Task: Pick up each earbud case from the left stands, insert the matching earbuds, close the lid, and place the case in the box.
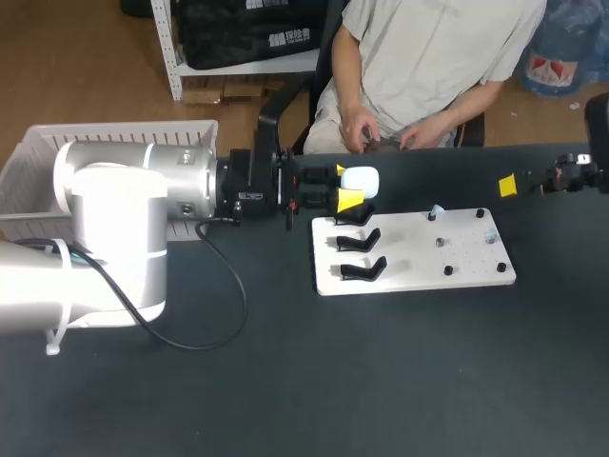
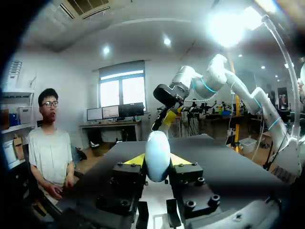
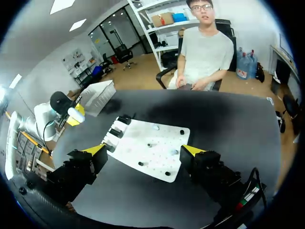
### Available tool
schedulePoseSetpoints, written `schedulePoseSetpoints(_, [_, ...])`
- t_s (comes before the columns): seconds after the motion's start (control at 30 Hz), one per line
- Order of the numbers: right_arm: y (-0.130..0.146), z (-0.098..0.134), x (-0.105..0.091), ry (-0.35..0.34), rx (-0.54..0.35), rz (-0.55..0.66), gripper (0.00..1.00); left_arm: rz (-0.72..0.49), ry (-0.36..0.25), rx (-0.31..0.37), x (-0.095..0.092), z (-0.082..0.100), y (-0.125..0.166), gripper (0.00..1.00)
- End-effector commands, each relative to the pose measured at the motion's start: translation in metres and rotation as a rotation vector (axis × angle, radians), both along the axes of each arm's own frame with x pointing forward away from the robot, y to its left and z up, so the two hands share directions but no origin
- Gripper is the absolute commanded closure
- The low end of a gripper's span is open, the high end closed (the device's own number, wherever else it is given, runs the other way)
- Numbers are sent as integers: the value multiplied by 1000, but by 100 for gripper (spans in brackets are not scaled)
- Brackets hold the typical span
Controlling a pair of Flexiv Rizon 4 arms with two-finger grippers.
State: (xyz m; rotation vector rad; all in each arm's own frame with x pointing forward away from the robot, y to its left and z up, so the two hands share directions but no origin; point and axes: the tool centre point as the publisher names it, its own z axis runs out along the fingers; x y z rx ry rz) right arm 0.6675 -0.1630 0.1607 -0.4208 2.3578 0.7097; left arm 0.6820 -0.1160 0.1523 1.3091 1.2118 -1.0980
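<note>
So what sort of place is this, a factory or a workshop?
Most likely a robot test bench in a lab rather than a factory line. The left gripper holds a white earbud case above a dark table. Beside it lies a white fixture board with black stands.

The white board's (image 1: 476, 271) earbuds (image 1: 436, 211) are too small to make out. The left gripper (image 1: 345, 186) with the earbud case (image 1: 362, 179) hides part of its far stand (image 1: 362, 219).
</note>
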Motion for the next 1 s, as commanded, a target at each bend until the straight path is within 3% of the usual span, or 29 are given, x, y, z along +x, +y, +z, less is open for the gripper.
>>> schedulePoseSetpoints(0.03, [8,9,-15,-1,53,101,0,3,2,-7,-2,-3,-7,100])
schedulePoseSetpoints(0.47, [58,18,-35,-45,-48,197,0,-8,9,-16,-5,-10,-11,100])
schedulePoseSetpoints(1.0, [109,17,-29,-66,-99,265,0,-33,32,-41,0,-12,-10,100])
